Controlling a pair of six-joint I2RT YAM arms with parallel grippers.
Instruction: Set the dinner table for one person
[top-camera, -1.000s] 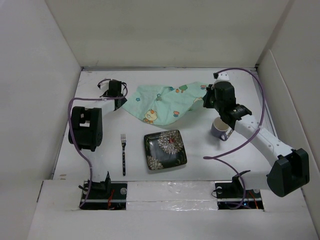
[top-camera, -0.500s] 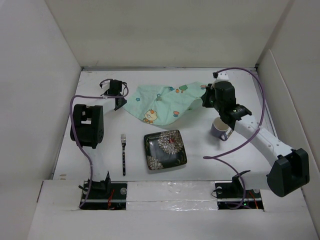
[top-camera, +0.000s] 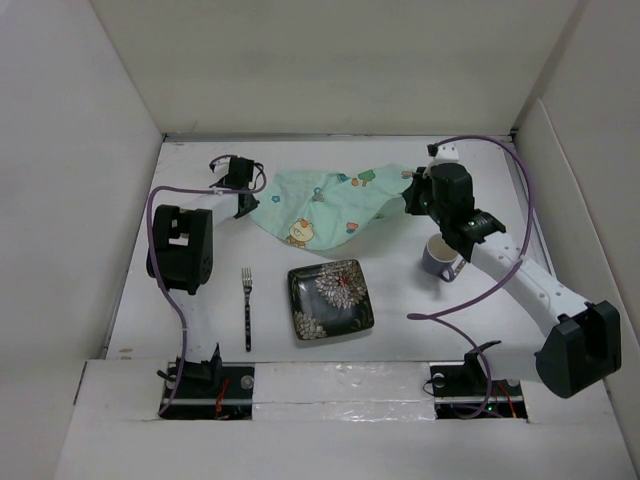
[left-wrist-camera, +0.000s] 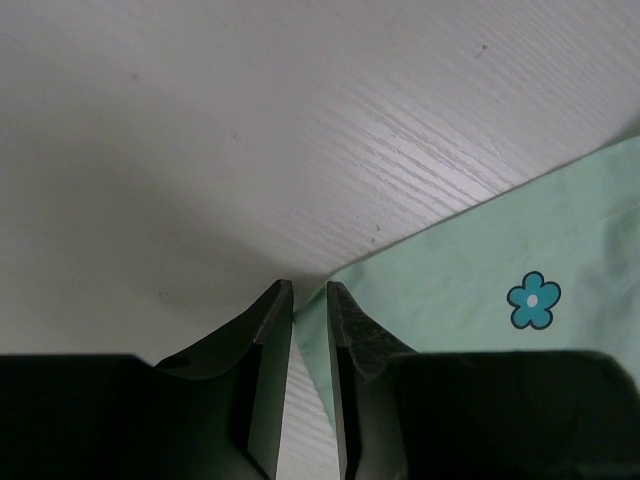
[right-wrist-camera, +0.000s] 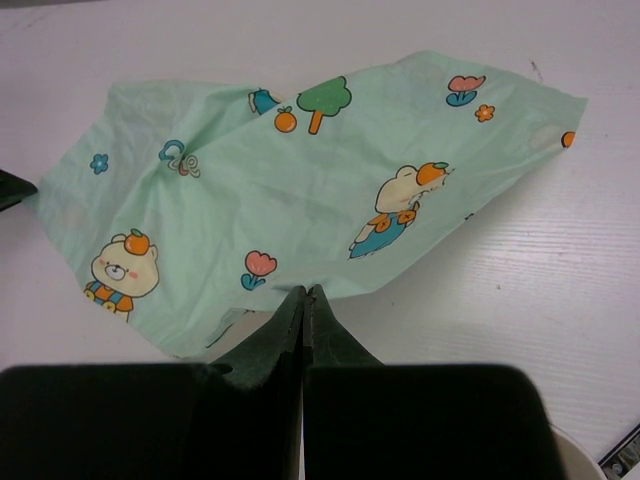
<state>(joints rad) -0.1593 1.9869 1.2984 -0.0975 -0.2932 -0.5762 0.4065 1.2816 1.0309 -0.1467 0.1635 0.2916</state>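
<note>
The mint-green cartoon-print placemat (top-camera: 320, 205) lies crumpled at the back of the white dinner table (top-camera: 200, 290). My left gripper (top-camera: 245, 206) sits at the placemat's left corner. In the left wrist view its jaws (left-wrist-camera: 310, 290) stand a narrow gap apart, and the placemat (left-wrist-camera: 500, 260) has its corner tip lying between them. My right gripper (top-camera: 406, 196) is at the placemat's right side. The right wrist view shows this gripper (right-wrist-camera: 305, 292) shut, pinching the near edge of the placemat (right-wrist-camera: 300, 190).
A black floral square plate (top-camera: 331, 299) lies front centre, with a fork (top-camera: 247, 310) to its left. A purple mug (top-camera: 438, 258) stands under my right forearm; its rim (right-wrist-camera: 580, 455) shows in the right wrist view. White walls enclose the table.
My left gripper has shifted a little right onto the placemat's left corner and its jaws have narrowed. The right gripper has stayed shut on the cloth, nearly still.
</note>
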